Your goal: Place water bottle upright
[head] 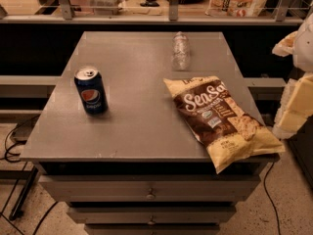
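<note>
On the grey cabinet top you've got three things. The Pepsi can stands upright near the left edge, its top closed as far as you can see, so the contents aren't visible. The snack bag, brown and yellow, lies flat on the right half with its lower corner hanging past the front-right edge. You can't tell whether it's sealed. Under the top, the drawers are shut, each with a small knob in the middle.

Your task item is the water bottle. It's at the far side of the top, a bit right of centre, just beyond the snack bag's upper end and not touching it, well apart from the can. It looks to be lying on its side, long axis pointing away from the camera, narrower end toward the far edge. The body is clear, colourless and ribbed, with the grey surface showing through — you can't tell if there's liquid inside.

The gripper is the pale cream shape at the right edge of view, off the cabinet top, beside the bag and apart from it — it's fully open. A white arm segment sits above it.
</note>
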Robot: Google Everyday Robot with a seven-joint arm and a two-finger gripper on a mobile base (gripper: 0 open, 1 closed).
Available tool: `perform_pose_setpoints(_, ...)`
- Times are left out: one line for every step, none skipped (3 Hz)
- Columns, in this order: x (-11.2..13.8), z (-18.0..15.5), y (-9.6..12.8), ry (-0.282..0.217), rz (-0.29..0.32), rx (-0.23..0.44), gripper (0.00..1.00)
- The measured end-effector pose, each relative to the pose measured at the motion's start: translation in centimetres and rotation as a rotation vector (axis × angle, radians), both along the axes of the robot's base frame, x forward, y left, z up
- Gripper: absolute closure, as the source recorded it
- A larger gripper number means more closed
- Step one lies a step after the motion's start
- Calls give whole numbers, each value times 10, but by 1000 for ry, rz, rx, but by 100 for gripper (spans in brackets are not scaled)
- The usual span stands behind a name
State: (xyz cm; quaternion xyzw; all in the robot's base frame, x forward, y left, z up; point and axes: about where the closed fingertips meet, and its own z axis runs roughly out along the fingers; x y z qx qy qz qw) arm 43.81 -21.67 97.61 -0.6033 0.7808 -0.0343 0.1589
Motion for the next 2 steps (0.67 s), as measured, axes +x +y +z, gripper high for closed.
perform_pose_setpoints(2, 1, -2, -7, -1, -3, 0)
perform_pose_setpoints(18, 7, -15, -31, -62, 36, 0)
